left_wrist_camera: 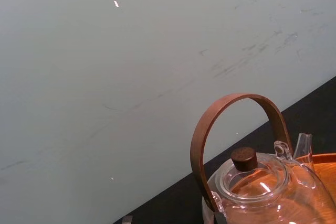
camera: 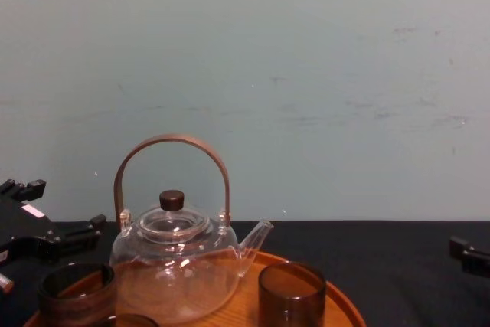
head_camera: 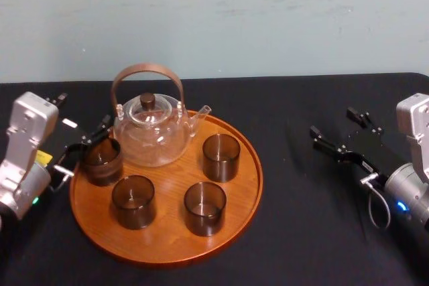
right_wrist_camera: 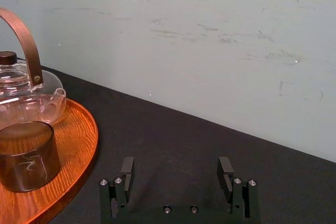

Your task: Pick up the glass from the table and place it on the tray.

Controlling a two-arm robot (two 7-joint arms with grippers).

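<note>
I'm setting the glass (head_camera: 102, 161) on the tray's (head_camera: 161, 236) left edge by the teapot (head_camera: 151, 132), left gripper (head_camera: 88, 146) right at it (jaws open), so next I'm backing out easy.

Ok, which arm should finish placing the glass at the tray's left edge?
Left. The left gripper is right at the glass; the right gripper sits open beyond the tray's right side.
</note>
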